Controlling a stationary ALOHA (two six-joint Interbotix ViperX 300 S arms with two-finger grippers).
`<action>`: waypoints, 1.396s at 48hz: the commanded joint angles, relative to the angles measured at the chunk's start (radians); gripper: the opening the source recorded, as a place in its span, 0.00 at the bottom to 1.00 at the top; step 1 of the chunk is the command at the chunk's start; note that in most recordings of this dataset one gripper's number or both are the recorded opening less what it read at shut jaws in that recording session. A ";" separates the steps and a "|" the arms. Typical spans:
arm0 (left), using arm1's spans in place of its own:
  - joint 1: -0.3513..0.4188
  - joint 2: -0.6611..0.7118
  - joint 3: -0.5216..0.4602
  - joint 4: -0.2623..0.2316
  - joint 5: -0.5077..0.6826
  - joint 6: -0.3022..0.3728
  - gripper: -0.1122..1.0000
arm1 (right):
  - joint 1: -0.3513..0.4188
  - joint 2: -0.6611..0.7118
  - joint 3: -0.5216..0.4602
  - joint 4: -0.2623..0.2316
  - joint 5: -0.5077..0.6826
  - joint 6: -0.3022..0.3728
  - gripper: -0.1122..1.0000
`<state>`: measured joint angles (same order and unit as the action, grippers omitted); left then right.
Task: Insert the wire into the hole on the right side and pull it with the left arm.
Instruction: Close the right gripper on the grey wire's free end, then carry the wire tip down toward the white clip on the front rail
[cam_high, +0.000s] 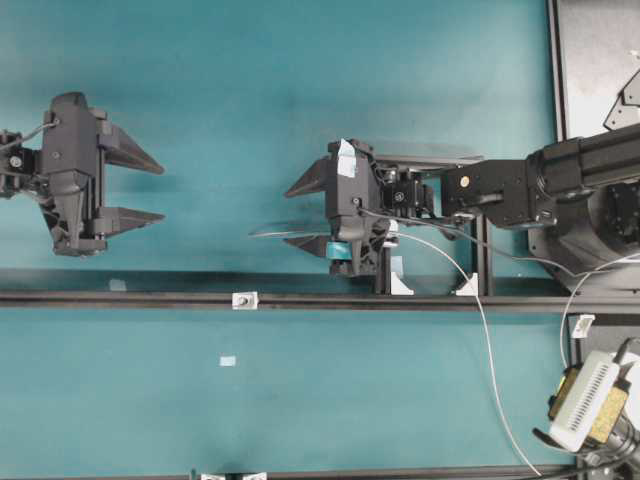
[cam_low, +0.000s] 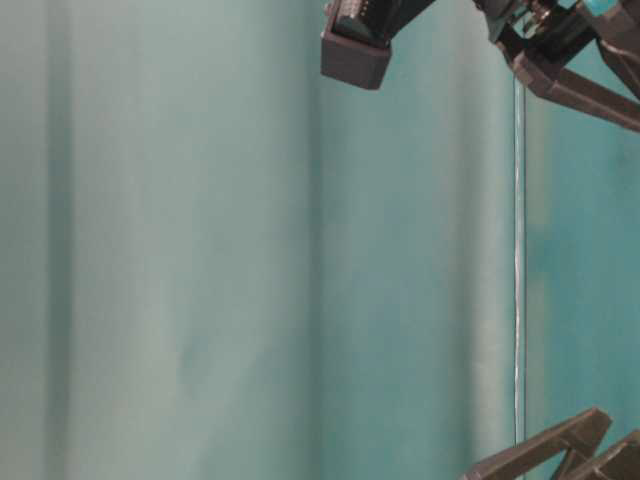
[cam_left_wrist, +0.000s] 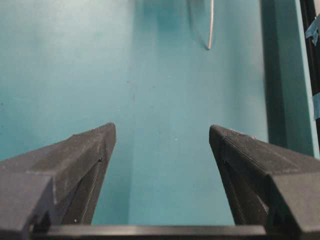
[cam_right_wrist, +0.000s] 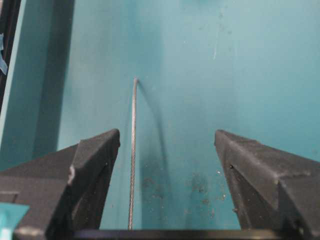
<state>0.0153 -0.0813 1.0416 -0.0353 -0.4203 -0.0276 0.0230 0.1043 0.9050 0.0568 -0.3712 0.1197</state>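
Observation:
The wire (cam_high: 290, 232) is a thin pale strand. In the overhead view its free end pokes left past my right gripper (cam_high: 286, 216), and the rest trails right and down across the table. In the right wrist view the wire (cam_right_wrist: 132, 150) runs lengthwise between the jaws, close to the left finger (cam_right_wrist: 95, 155) and not pinched; this gripper (cam_right_wrist: 167, 132) is open. A small silver bracket with a bolt is on the black rail, below and left of the wire's end. My left gripper (cam_high: 163, 192) stands open and empty far to the left. Its wrist view shows the wire tip (cam_left_wrist: 210, 30) ahead of the open gripper (cam_left_wrist: 162, 127).
A black rail (cam_high: 120, 298) crosses the table below both grippers. White brackets (cam_high: 400, 283) stand on it under the right arm. A white, slotted device with yellow sides is at the lower right. A light panel (cam_high: 600, 60) fills the top right corner.

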 joint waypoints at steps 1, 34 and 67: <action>-0.003 -0.008 -0.015 0.000 -0.008 0.000 0.92 | -0.006 -0.008 -0.015 0.003 -0.009 0.002 0.85; -0.003 -0.008 -0.017 0.000 -0.008 -0.002 0.92 | -0.008 -0.003 -0.009 0.003 -0.015 0.002 0.12; -0.003 -0.044 -0.020 0.000 -0.008 -0.009 0.92 | -0.008 -0.101 -0.006 0.003 -0.002 0.000 0.12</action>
<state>0.0153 -0.0966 1.0385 -0.0353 -0.4203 -0.0353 0.0169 0.0568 0.9066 0.0568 -0.3743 0.1197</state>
